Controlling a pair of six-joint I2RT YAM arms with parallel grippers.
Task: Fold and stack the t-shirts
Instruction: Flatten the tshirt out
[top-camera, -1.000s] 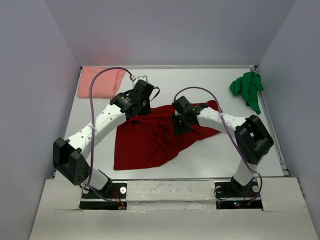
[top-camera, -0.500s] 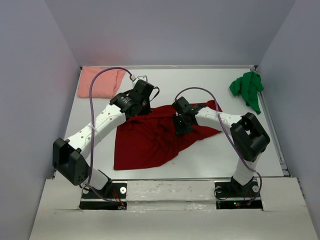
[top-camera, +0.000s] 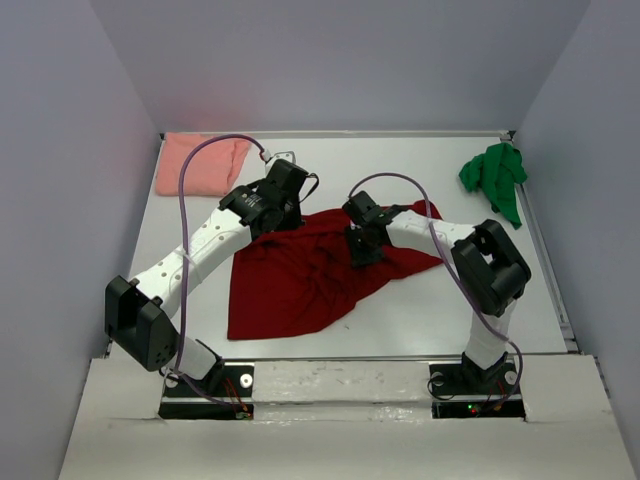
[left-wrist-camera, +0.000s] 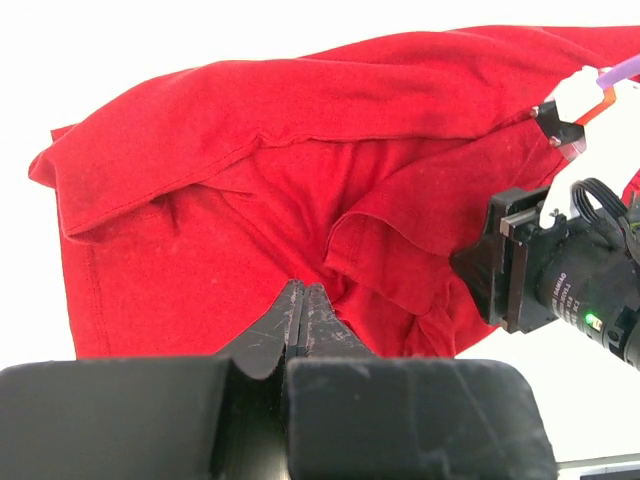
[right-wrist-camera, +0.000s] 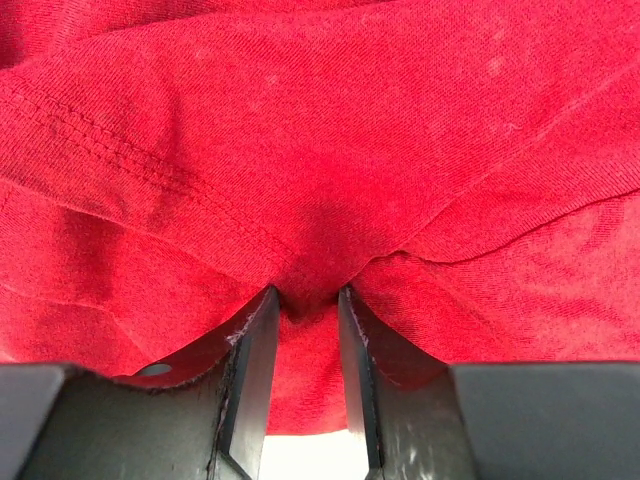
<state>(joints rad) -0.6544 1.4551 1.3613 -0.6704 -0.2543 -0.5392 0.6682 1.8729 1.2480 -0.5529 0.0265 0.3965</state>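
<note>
**Dark red tee spread mid-table, right gripper on it, left gripper raised above it**

The dark red t-shirt (top-camera: 300, 285) lies in the middle of the white table (top-camera: 450, 310). It is unfolded and wrinkled, mostly flat, with its near hem toward the arm bases and a narrower part running out to the right. In the left wrist view the far edge is rumpled, with a band of cloth doubled over along it.

The right gripper (right-wrist-camera: 306, 296) sits on the upper middle of the shirt. A pucker of red cloth is between its fingers, touching both inner faces, and creases spread out from that spot, so it is closing on the shirt.

The left gripper (left-wrist-camera: 303, 300) is above the shirt's far left part, jaws clenched tight with no gap. The tips are raised well above the cloth. No fabric is nipped between them.

The two grippers are near each other, not touching. The right one's black body shows at the right of the left wrist view.

The pale salmon pink t-shirt (top-camera: 203, 163) is in the far left corner of the table. It lies flat in a roughly rectangular shape, apart from the red one.

The bright green t-shirt (top-camera: 495, 178) is a crumpled heap by the far right edge, well apart from the others. The three shirts lie separately.

A purple cable (top-camera: 215, 140) loops over the left arm. Pale walls stand on three sides of the table.
</note>
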